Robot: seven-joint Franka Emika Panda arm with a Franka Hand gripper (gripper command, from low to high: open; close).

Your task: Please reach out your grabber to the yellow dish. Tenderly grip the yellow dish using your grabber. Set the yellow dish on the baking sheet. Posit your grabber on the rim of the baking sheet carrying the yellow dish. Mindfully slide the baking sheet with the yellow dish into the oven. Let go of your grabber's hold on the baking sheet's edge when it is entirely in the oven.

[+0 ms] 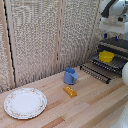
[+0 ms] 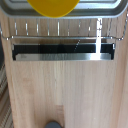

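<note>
The yellow dish is a small bright bowl resting on the baking sheet, a dark tray with wire bars pulled out of the oven at the exterior view's right. In the wrist view the yellow dish shows only in part, on the grey baking sheet, with the wire bars and the oven's lowered door beside it. My grabber hangs under the white wrist, above the dish and apart from it. Its fingers are too small and dark to read.
A blue cup stands mid-table, with a small orange block lying in front of it. A large white patterned plate lies at the exterior view's left. The oven's open door juts over the wooden table. Woven screens stand behind.
</note>
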